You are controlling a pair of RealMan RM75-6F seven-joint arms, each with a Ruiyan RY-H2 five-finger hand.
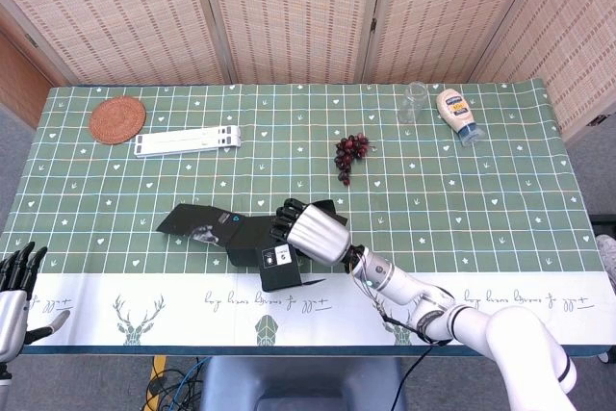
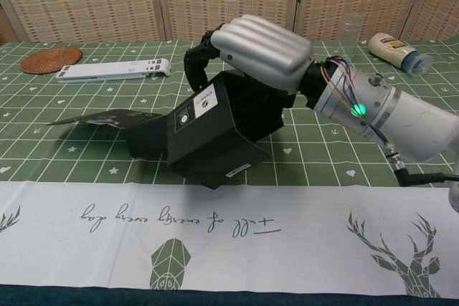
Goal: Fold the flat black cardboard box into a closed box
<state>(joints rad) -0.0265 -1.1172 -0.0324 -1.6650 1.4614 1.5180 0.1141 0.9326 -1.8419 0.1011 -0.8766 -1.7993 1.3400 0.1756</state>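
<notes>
One black cardboard box point(image 2: 215, 130) is gripped and tilted by the right hand point(image 2: 262, 46); the left hand point(image 1: 14, 281) hangs spread beside the tabletop point(image 1: 500, 190).

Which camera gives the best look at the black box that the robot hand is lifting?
The chest view: the black cardboard box fills the middle, tilted up, with the right robot hand gripping its top. The head view shows the box smaller, from above, with its flat flap stretching left.
</notes>
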